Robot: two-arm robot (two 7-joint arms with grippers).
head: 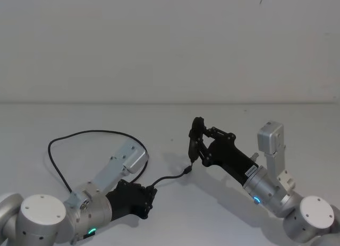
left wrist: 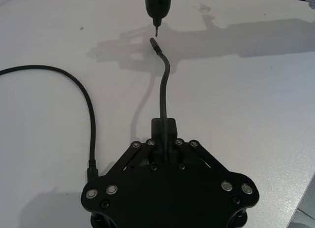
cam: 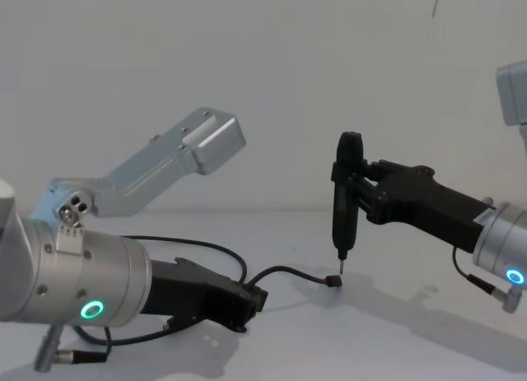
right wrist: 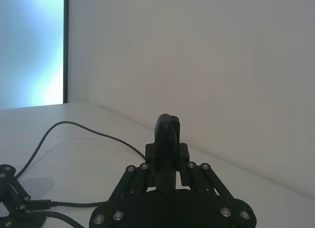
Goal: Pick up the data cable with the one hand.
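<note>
The data cable [head: 79,133] is a thin black cord lying in a wide loop on the white table [head: 265,118]. My left gripper [head: 151,193] is shut on it near one end, low over the table. From the left wrist view, the cable [left wrist: 163,85] runs out of the closed left gripper [left wrist: 164,125] to a small plug. That plug [cam: 333,282] hangs just above the table under the tip of a black pen-shaped tool [cam: 344,196]. My right gripper [cam: 365,192] is shut on this tool and holds it upright.
A silver-plugged robot lead [cam: 76,357] hangs by my left arm at the lower left. The cable's loop [right wrist: 83,131] crosses the table behind the left gripper [right wrist: 11,204]. A pale wall [head: 170,44] rises behind the table.
</note>
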